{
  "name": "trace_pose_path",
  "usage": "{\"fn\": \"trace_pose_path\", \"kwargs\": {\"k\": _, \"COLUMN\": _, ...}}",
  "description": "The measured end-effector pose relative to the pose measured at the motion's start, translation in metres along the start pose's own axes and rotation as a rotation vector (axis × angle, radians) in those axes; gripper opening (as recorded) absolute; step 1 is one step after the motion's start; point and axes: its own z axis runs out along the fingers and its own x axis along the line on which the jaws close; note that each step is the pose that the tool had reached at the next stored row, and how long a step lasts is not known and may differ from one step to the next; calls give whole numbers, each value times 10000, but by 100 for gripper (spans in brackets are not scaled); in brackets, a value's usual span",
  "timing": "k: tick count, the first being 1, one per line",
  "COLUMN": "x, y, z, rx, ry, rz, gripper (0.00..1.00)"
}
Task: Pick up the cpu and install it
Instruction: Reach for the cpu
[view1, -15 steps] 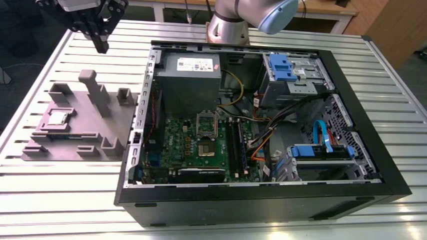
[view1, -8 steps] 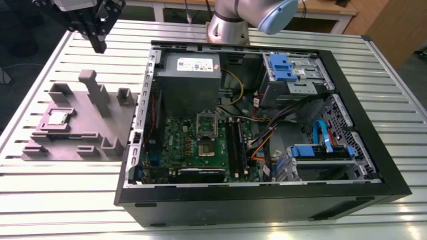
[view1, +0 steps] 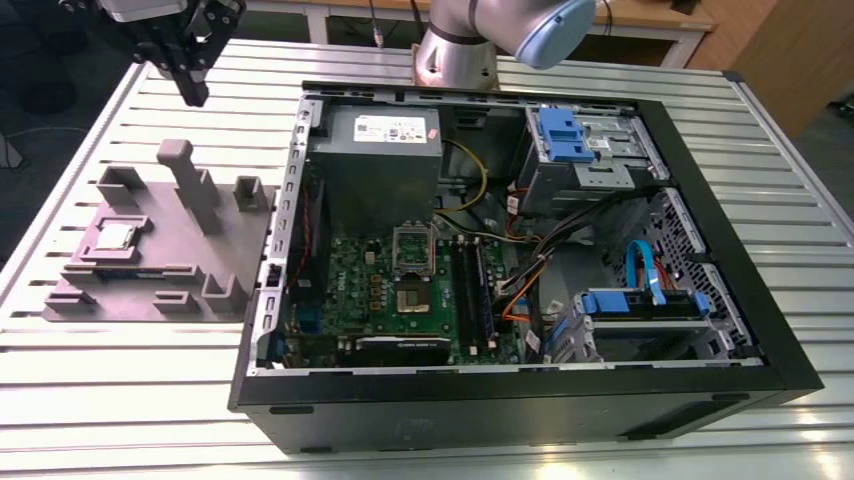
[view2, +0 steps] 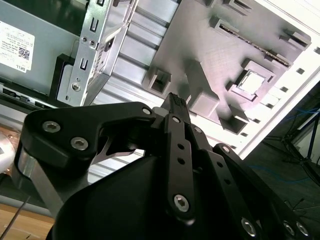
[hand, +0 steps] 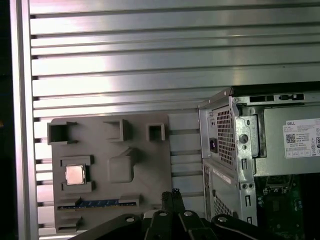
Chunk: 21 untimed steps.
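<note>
The cpu is a small silver square resting in a pocket of the grey holder block on the slatted table, at the exterior view's left. Both wrist views show the cpu lying flat in its pocket. My gripper hangs high above the table beyond the holder's far end, well apart from the chip. Its black fingers meet at a single tip with nothing between them, so it is shut. The motherboard's socket lies inside the open computer case.
The holder block has upright posts near the chip. A grey power-supply box, blue drive brackets and loose cables sit inside the case. The arm's base stands behind the case.
</note>
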Motion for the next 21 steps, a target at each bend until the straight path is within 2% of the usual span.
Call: {"fn": "trace_pose_path", "kwargs": {"k": 21, "x": 67, "y": -5, "z": -2, "rx": 0, "ry": 0, "rz": 1, "gripper": 11}}
